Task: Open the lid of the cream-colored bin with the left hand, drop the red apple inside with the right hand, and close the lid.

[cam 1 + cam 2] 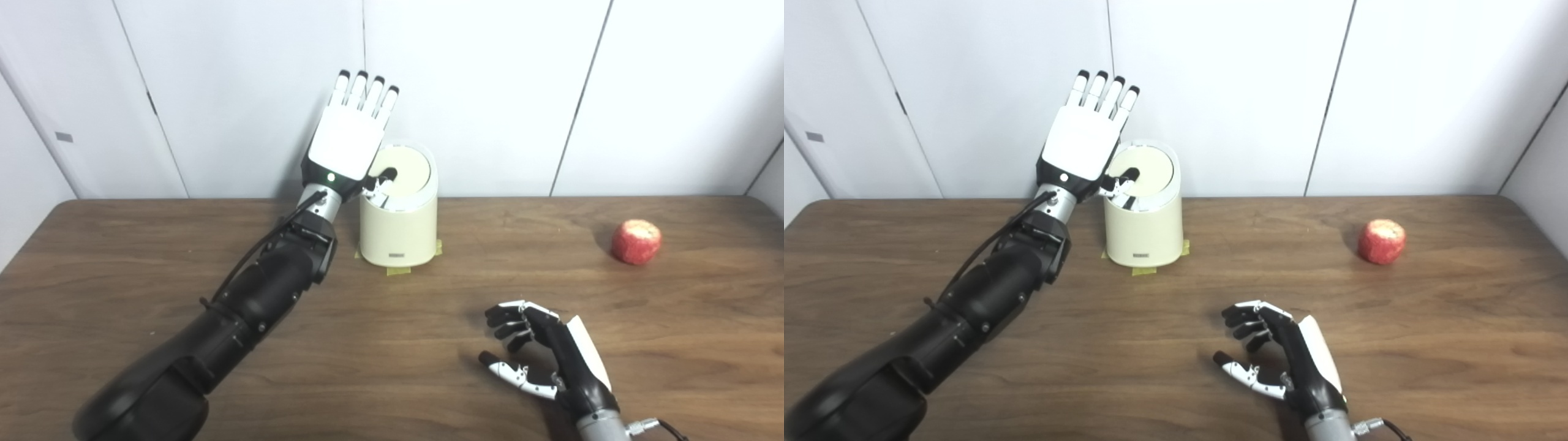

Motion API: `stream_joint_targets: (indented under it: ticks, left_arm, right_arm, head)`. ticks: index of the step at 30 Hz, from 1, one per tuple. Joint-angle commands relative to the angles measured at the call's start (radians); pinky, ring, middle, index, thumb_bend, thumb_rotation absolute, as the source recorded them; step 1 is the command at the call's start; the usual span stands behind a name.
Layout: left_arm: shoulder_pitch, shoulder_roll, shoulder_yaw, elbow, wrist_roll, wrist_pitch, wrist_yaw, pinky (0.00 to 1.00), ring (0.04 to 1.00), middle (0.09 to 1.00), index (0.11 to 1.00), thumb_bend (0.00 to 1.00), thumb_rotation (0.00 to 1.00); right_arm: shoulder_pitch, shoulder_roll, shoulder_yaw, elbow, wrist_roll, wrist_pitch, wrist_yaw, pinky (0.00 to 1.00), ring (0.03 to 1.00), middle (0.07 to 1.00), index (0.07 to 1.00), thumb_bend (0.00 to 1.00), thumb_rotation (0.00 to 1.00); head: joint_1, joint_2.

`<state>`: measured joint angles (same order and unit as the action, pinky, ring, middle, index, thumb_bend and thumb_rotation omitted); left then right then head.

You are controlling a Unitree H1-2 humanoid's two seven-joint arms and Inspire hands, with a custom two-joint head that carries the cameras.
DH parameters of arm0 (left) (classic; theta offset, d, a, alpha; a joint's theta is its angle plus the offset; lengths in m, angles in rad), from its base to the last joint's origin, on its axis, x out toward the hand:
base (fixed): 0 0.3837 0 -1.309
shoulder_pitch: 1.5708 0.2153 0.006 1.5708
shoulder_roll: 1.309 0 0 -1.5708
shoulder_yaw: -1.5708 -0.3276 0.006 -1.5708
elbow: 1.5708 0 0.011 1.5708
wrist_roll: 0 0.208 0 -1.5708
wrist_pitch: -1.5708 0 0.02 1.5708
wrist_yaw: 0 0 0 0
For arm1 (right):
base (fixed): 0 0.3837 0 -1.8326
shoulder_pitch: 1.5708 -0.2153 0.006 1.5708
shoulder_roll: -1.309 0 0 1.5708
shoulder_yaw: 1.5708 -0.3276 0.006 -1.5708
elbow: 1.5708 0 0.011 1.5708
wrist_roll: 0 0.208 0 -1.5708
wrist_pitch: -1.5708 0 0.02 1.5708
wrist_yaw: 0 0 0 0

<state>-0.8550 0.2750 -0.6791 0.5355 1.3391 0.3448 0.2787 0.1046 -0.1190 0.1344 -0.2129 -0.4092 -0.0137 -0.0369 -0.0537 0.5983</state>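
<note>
Nearest, toward the front edge of the brown wood-grain bench: right hand, black-fingered with white back, lying on its side, fingers loosely curled and apart, grasping nothing.

Front-left corner, running diagonally inward: black left forearm, wrist cable looped beside it.

Right side, well apart from the right hand and nearer the back edge: red apple, round, pale mottled patch on top, resting free on the bench.

Back edge, centre-left: cream-coloured cylindrical plastic bin, strips of yellow tape at its base. Round lid seen tilted toward the cameras; whether seated or partly raised, not possible to tell.

Above and just left of the bin: left hand, white back to the cameras, fingers extended upright and together, thumb reaching over the lid's near-left rim. Released rather than clenched; no firm hold on the lid visible.

Risks, as judged: thumb alone slipping off the rim, lid then dropping back; sideways push against the bin straining the tape; right hand far from the apple, a long reach likely to nudge the round fruit into a roll.

Differences between views: right eye view showed the thumb tip against the lid more clearly, clear of the palm; both views showed the bin's left side clear of the wrist.
</note>
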Motion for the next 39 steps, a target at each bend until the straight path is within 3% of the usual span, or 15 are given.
stream_joint_targets:
  ticks: [1,10,24,26,27,31,34,39]
  left_arm:
    - [-0.031,0.032,0.002,0.03,0.016,0.004,-0.004,1.0,1.0,1.0,1.0,1.0,0.33]
    - [-0.01,0.024,0.01,0.104,-0.033,-0.034,0.046,1.0,1.0,1.0,1.0,1.0,0.33]
    - [0.019,0.028,0.005,0.095,-0.061,-0.055,0.061,1.0,1.0,1.0,1.0,1.0,0.46]
    - [0.022,0.026,0.01,0.093,-0.067,-0.052,0.066,1.0,1.0,1.0,1.0,0.92,0.55]
    - [0.023,0.023,0.015,0.09,-0.071,-0.042,0.061,1.0,1.0,1.0,1.0,0.89,0.56]
    - [0.031,0.002,0.055,0.065,-0.117,-0.011,0.003,1.0,1.0,1.0,1.0,0.68,0.83]
    - [0.039,-0.019,0.098,0.041,-0.174,0.011,-0.061,1.0,1.0,1.0,1.0,0.67,0.9]
    - [0.05,-0.058,0.178,-0.009,-0.274,0.073,-0.187,1.0,1.0,1.0,1.0,0.71,0.94]
  right_arm:
    - [-0.026,0.001,0.004,-0.018,-0.005,-0.02,0.003,0.48,0.579,0.622,0.624,0.33,0.08]
    - [-0.032,0.004,0.008,-0.01,-0.006,-0.005,0.007,0.48,0.582,0.623,0.621,0.33,0.08]
    - [-0.03,0.003,0.014,-0.026,-0.012,0.02,0.013,0.5,0.598,0.632,0.626,0.33,0.07]
    - [-0.03,0.001,0.015,-0.023,-0.011,0.012,0.011,0.49,0.591,0.629,0.626,0.33,0.07]
    - [-0.031,0.0,0.016,-0.022,-0.012,0.01,0.011,0.48,0.589,0.628,0.626,0.33,0.07]
    - [-0.031,0.001,0.017,-0.021,-0.011,0.012,0.011,0.49,0.591,0.631,0.625,0.32,0.07]
    - [-0.032,0.002,0.018,-0.022,-0.016,0.018,0.012,0.49,0.591,0.632,0.625,0.32,0.08]
    - [-0.031,0.004,0.021,-0.028,-0.019,0.032,0.018,0.5,0.598,0.638,0.628,0.32,0.08]
  head:
    - [0.0,0.001]
    - [-0.01,-0.005]
    - [-0.012,-0.003]
    - [-0.012,-0.003]
    - [-0.012,-0.003]
    - [-0.013,-0.004]
    - [-0.014,-0.005]
    - [-0.015,-0.005]
